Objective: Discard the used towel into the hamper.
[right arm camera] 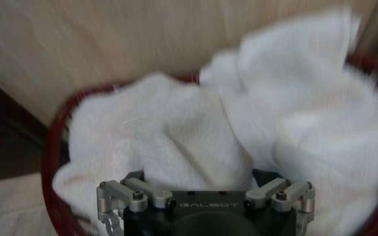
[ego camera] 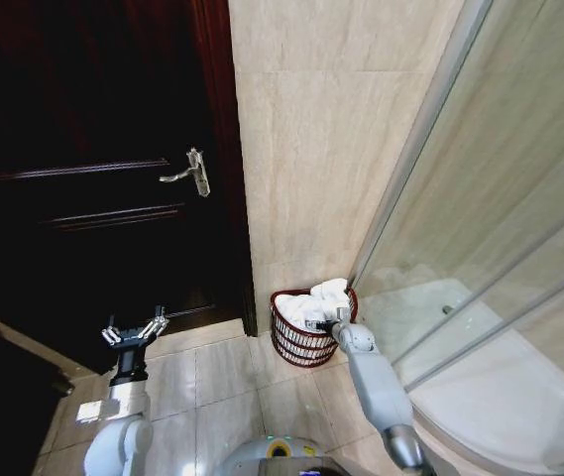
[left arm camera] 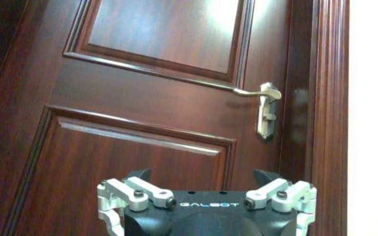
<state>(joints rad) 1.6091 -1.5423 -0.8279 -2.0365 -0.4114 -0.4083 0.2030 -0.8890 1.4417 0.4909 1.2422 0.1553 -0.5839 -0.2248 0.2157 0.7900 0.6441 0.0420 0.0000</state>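
- Presently, the hamper [ego camera: 304,342] is seen standing on the tiled floor [ego camera: 222,387] in the corner where the beige wall [ego camera: 311,149] meets the glass shower screen [ego camera: 500,228], a little below and right of centre in the head view, at about 5 o'clock.
- A white towel [ego camera: 319,301] is piled inside the hamper, with its folds heaped above the dark red rim.
- The right gripper [ego camera: 333,319] is held at the hamper's rim on its 3 o'clock side, touching or just above the towel; the right arm is stretched forward to it from the bottom of the head view.
- In the right wrist view the towel [right arm camera: 241,128] is shown bunched between and ahead of the right gripper [right arm camera: 205,179]; the fingers are spread wide, not closed on the towel.
- The hamper's red rim [right arm camera: 52,147] is seen curving around the towel in that view.
- The left gripper [ego camera: 135,330] is held well apart from the hamper, at about 8 o'clock in the head view, with its fingers spread wide and nothing between them.
- The left gripper [left arm camera: 205,179] is pointed at a dark wooden door [left arm camera: 143,98], whose metal handle [left arm camera: 263,105] lies at about 2 o'clock in the left wrist view.
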